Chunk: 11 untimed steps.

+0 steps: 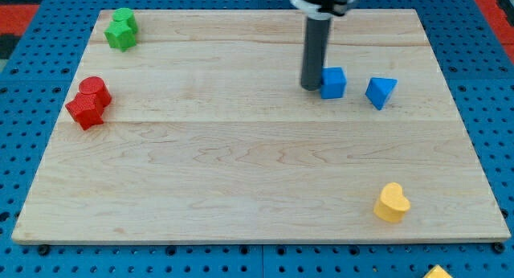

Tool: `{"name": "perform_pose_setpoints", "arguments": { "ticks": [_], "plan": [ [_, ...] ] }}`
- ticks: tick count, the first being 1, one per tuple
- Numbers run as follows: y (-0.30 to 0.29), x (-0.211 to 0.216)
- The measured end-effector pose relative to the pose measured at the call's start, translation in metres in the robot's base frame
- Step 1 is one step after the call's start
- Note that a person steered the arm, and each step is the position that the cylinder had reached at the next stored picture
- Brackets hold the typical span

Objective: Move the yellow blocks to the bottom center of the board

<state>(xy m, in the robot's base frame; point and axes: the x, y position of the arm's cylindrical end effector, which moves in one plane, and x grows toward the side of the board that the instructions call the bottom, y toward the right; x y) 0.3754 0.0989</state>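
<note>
A yellow heart-shaped block [392, 202] lies near the board's bottom right. A second yellow block [438, 272] shows only partly off the board at the view's bottom edge, on the blue pegboard. My tip [311, 86] stands in the upper middle of the board, touching or just left of a blue cube [333, 82]. The tip is far above and to the left of the yellow heart.
A blue triangular block [381, 91] lies right of the blue cube. Two red blocks [90, 102] sit together at the left edge. Two green blocks [121, 29] sit together at the top left. The wooden board [241, 165] rests on a blue pegboard [24, 85].
</note>
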Motion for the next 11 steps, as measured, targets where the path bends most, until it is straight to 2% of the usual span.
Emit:
{"name": "perform_pose_setpoints", "arguments": {
  "ticks": [1,2,3,4,5,7,9,10,11],
  "plan": [
    [0.018,0.003],
    [-0.012,0.013],
    [0.005,0.066],
    [0.074,0.072],
    [0.121,0.111],
    [0.131,0.200],
    [-0.011,0.219],
    [-0.025,0.209],
    [-0.014,0.209]
  ]
}}
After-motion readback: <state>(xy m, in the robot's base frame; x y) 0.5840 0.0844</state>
